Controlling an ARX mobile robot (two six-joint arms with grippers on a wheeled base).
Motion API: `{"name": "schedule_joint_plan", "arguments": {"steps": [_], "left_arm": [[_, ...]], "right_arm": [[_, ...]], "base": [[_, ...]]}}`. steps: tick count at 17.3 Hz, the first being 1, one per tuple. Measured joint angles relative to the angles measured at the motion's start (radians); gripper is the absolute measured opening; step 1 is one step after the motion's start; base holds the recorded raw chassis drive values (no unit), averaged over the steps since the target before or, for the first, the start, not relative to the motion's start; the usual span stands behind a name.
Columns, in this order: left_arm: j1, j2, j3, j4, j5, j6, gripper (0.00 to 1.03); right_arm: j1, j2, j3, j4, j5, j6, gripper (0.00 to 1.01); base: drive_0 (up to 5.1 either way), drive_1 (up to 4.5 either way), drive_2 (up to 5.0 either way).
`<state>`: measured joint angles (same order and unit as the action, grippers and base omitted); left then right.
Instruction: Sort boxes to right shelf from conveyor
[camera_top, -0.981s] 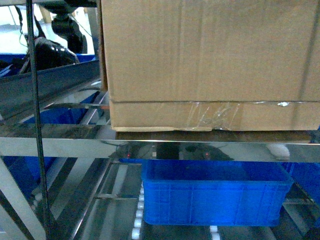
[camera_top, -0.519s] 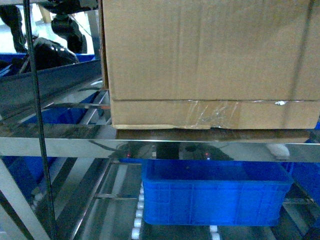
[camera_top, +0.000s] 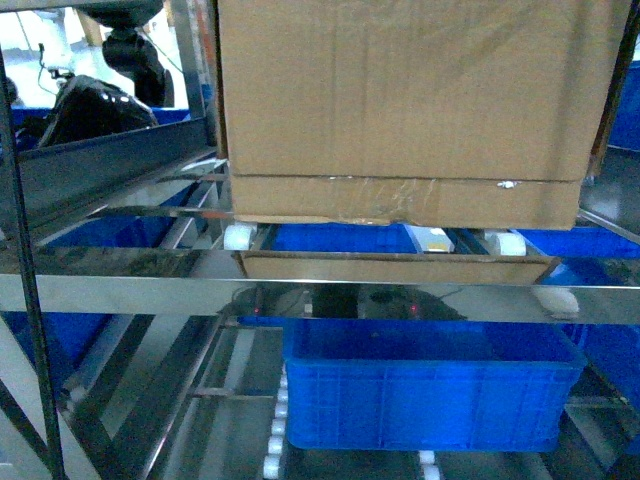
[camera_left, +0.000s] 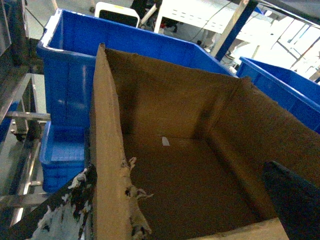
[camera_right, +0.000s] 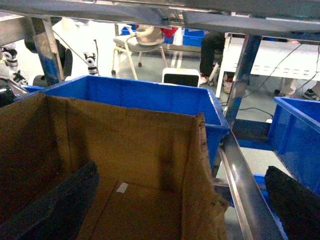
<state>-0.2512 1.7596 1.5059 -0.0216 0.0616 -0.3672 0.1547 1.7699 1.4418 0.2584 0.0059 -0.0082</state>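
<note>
A large brown cardboard box (camera_top: 400, 100) rests on white rollers (camera_top: 238, 237) of the steel right shelf (camera_top: 320, 295), with clear tape along its bottom seam. In the left wrist view the box (camera_left: 170, 170) is open-topped, with a torn left wall and a white sticker (camera_left: 165, 141) on its floor. My left gripper (camera_left: 178, 170) is open and straddles that wall, with a scuffed finger (camera_left: 60, 215) outside and the other inside. My right gripper (camera_right: 182, 170) is open across the box's right wall (camera_right: 200, 175). The conveyor is out of view.
A blue crate (camera_top: 430, 390) sits on the lower shelf level under the box. More blue crates stand behind the box (camera_left: 75, 65) (camera_right: 140, 95) and to the right (camera_right: 300, 130). A steel rail (camera_right: 240, 185) runs beside the box's right wall. A slanted grey rack (camera_top: 100, 170) stands at left.
The box has moved away from the camera onto the shelf. Its bottom edge sits higher in the head view, and white rollers now show beneath it.
</note>
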Motion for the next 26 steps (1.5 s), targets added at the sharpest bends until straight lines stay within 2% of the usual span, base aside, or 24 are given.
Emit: {"name": "schedule_joint_plan", "arguments": {"steps": [1,5,12,14,16,18,20,22,23,26], "left_arm": [[0.000,-0.016,-0.037,0.007,0.008,0.003,0.98],[-0.003,-0.035,-0.089,0.020,0.009,0.009,0.98],[-0.013,-0.169,-0.305,0.097,0.017,0.035,0.98],[-0.008,-0.261,-0.431,0.139,0.021,0.045,0.98],[0.006,-0.381,-0.568,0.144,0.015,0.079,0.98],[0.014,-0.497,-0.661,0.098,0.011,0.109,0.98],[0.041,-0.634,-0.732,0.012,-0.010,0.134,0.98],[0.057,-0.744,-0.761,-0.073,-0.058,0.168,0.98],[0.058,-0.787,-0.764,-0.108,-0.089,0.185,0.98],[0.057,-0.798,-0.764,-0.100,-0.089,0.197,0.98]], "right_arm": [[0.005,-0.024,-0.047,0.009,0.002,0.000,0.98],[0.017,-0.053,-0.107,0.027,0.002,0.000,0.98],[0.029,-0.201,-0.354,0.121,0.003,-0.011,0.98],[0.026,-0.283,-0.472,0.169,-0.007,-0.010,0.98],[0.006,-0.382,-0.575,0.185,-0.030,0.017,0.98],[-0.007,-0.478,-0.629,0.142,-0.048,0.038,0.98],[-0.021,-0.580,-0.672,0.078,-0.067,0.041,0.98],[-0.045,-0.672,-0.695,0.005,-0.063,0.052,0.98],[-0.055,-0.696,-0.697,0.006,-0.057,0.066,0.98],[-0.056,-0.697,-0.698,0.016,-0.043,0.072,0.98]], "base": [[0.0,0.00,0.0],[0.0,0.00,0.0],[0.0,0.00,0.0],[0.0,0.00,0.0],[0.0,0.00,0.0],[0.0,0.00,0.0],[0.0,0.00,0.0],[0.0,0.00,0.0],[0.0,0.00,0.0],[0.0,0.00,0.0]]}}
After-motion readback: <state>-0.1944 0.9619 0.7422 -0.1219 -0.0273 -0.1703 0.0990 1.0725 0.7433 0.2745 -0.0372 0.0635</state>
